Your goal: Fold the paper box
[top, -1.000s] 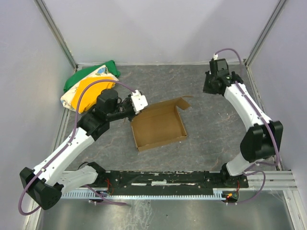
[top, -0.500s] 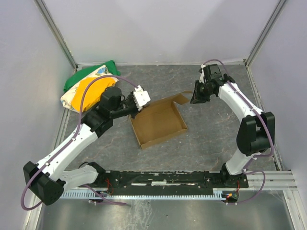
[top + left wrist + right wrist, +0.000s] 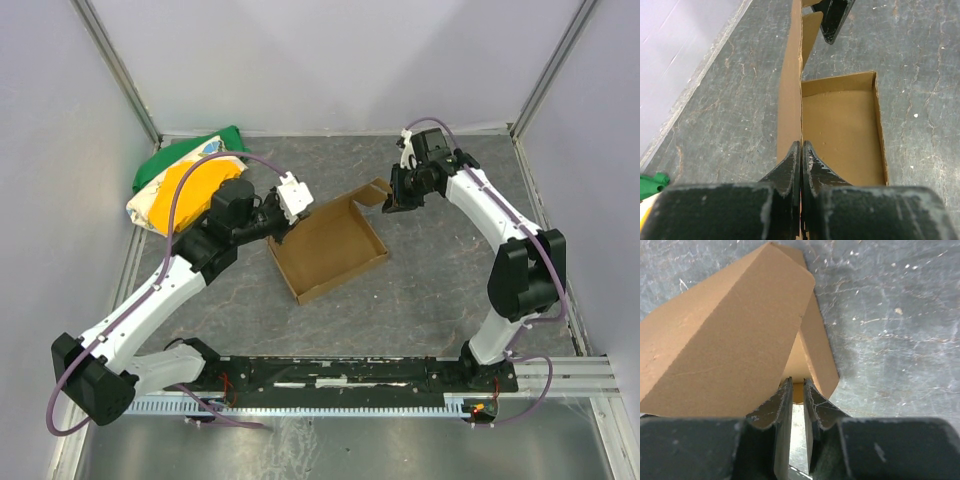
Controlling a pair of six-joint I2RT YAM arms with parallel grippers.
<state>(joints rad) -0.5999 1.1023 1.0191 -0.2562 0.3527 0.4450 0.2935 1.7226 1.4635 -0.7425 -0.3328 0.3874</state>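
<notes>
The paper box (image 3: pixel 330 250) is a shallow open tray of brown cardboard in the middle of the floor. My left gripper (image 3: pixel 288 217) is shut on its upright left wall; in the left wrist view the fingers (image 3: pixel 801 146) pinch the wall's top edge, with the tray floor (image 3: pixel 840 130) to their right. My right gripper (image 3: pixel 390 200) is at the far right corner, by a loose raised flap (image 3: pixel 372 190). In the right wrist view its fingers (image 3: pixel 797 385) stand a narrow gap apart, tips touching the flap's (image 3: pixel 730 340) edge. The right fingers (image 3: pixel 834 17) also show in the left wrist view.
A green, yellow and white cloth bundle (image 3: pixel 185 180) lies in the back left corner. Grey walls with metal posts (image 3: pixel 115 70) enclose the floor on three sides. The arms' base rail (image 3: pixel 350 375) runs along the near edge.
My right arm has swung left and down from the back right corner to the box's far flap. My left gripper has shifted the box slightly up and rotated it, still holding the wall.
</notes>
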